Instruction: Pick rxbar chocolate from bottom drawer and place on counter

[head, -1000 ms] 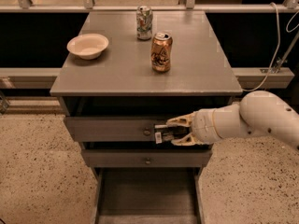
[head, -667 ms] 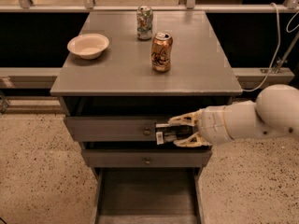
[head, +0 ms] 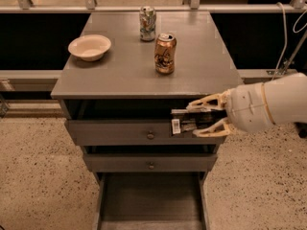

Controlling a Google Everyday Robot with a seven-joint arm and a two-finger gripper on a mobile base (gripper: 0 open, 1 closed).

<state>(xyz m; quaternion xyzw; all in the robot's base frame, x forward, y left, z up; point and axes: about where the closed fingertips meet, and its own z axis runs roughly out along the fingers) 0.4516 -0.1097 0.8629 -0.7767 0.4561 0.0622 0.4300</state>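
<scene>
Gripper (head: pixel 192 121) of cream plastic pinches the flat black rectangular rxbar chocolate wrapper (head: pixel 183 124), with the smooth grey wooden counter (head: pixel 120 66) just above it and the deep grey bottom drawer (head: pixel 151 200) open below.

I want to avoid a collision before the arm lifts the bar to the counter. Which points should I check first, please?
1. Gripper shut on the rxbar chocolate: ok.
2. Bar out of the bottom drawer: ok, held in front of the top drawer.
3. Bar above the counter edge: not ok, it is below the overhang.
4. Free spot at the counter's front right: ok, the copper can and bowl stand elsewhere.
5. Grip firm enough: cannot tell.
</scene>
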